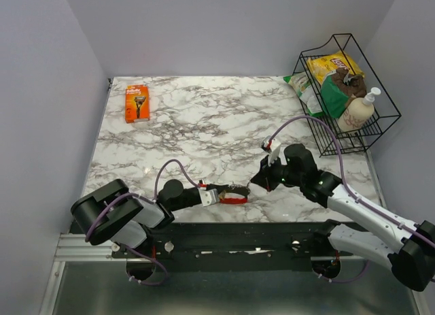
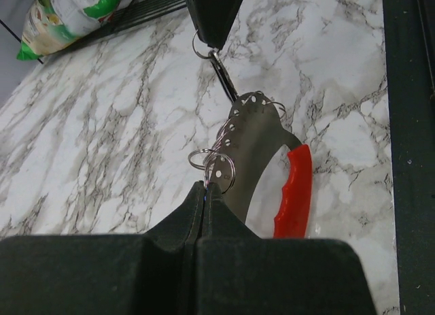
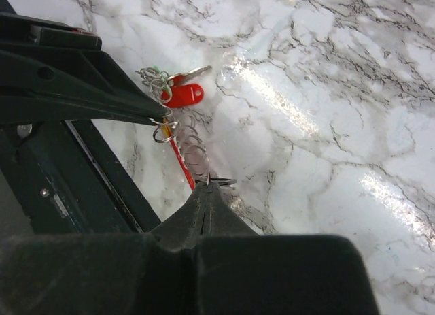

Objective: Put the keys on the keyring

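Observation:
The keys (image 1: 233,198) hang above the marble near the front edge. They are a silvery holed plate (image 2: 255,145) with a red curved handle (image 2: 293,192) and several split rings. My left gripper (image 1: 216,194) (image 2: 206,187) is shut on one of those rings. In the right wrist view the bunch (image 3: 178,90) shows a green head and a red fob beside the left fingers (image 3: 102,104). The thin black keyring (image 2: 224,77) runs from the plate up to the right fingers (image 2: 211,22). My right gripper (image 1: 251,184) (image 3: 208,186) is shut on the keyring's end (image 3: 231,183), where a small silver ring sits.
A black wire basket (image 1: 380,121) with snack bags and a pump bottle stands at the back right. An orange razor pack (image 1: 136,102) lies at the back left. The black frame rail (image 1: 238,237) runs just in front of the front table edge, close to both grippers.

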`<control>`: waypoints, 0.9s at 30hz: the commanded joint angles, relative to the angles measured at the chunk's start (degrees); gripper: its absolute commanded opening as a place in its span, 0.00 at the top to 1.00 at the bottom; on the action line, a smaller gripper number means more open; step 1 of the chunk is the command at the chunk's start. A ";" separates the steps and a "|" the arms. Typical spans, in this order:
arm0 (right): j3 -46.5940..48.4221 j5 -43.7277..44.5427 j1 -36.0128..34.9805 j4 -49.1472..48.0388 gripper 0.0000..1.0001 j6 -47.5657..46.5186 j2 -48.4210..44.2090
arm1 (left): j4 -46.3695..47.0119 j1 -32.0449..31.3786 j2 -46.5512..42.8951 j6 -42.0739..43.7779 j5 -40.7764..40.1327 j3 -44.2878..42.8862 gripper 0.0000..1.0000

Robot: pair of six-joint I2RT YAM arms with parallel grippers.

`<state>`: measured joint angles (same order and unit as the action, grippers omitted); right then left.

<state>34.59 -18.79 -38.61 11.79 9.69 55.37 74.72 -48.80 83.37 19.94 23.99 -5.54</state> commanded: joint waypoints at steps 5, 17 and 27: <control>1.27 7.15 0.12 0.07 0.99 1.72 2.80 | -8.69 -0.25 -7.96 3.69 1.06 -1.93 1.00; 1.53 10.35 0.20 1.39 0.99 3.93 5.71 | -20.40 -0.25 -10.51 3.26 -1.14 -3.77 1.00; 1.62 15.71 0.29 3.06 0.71 6.39 10.28 | -22.95 -0.25 -6.92 1.33 -6.14 -6.14 0.81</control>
<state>34.65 -6.68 -38.59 13.39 14.68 64.55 53.30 -48.88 74.52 22.50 21.37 -9.30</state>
